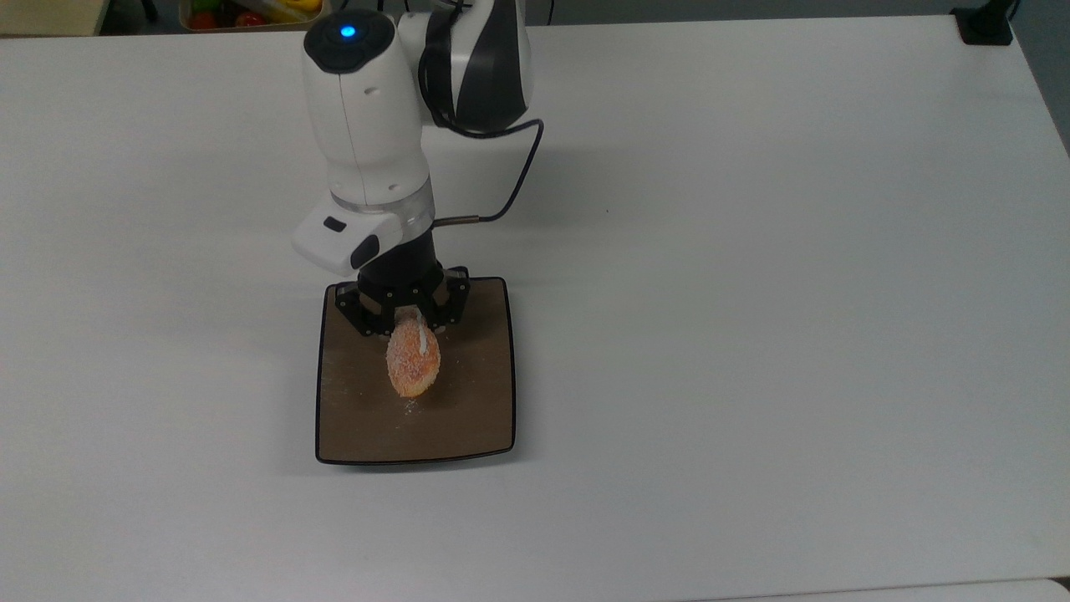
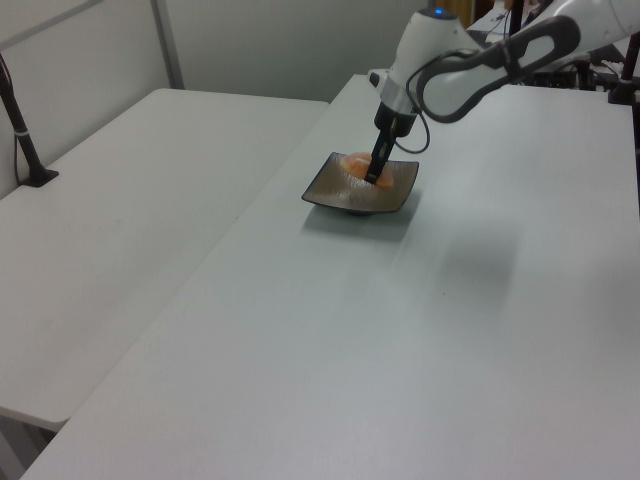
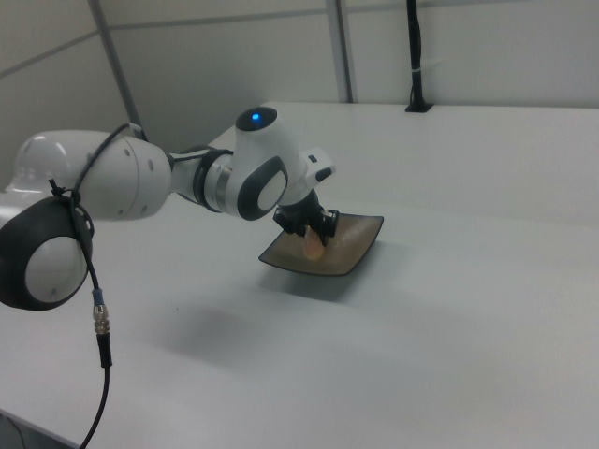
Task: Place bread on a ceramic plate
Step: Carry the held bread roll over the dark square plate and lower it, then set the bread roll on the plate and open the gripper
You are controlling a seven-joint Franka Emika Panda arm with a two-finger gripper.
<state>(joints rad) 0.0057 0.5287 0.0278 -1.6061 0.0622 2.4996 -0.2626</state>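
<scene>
Bread (image 1: pixel 413 359), pinched at its far end by the claw (image 1: pixel 404 318), poised over the middle of the ceramic plate (image 1: pixel 468 418), lower end down at or very near the glossy brown surface; contact not certain from the top view or the left view. Plate square on the white desk (image 1: pixel 752 334), well in from every edge, somewhat toward the top view's left. Carrying judged done, bread already within the black rim. Left to do: settle it flat, open the claw, lift clear without dragging the roll off centre.
</scene>
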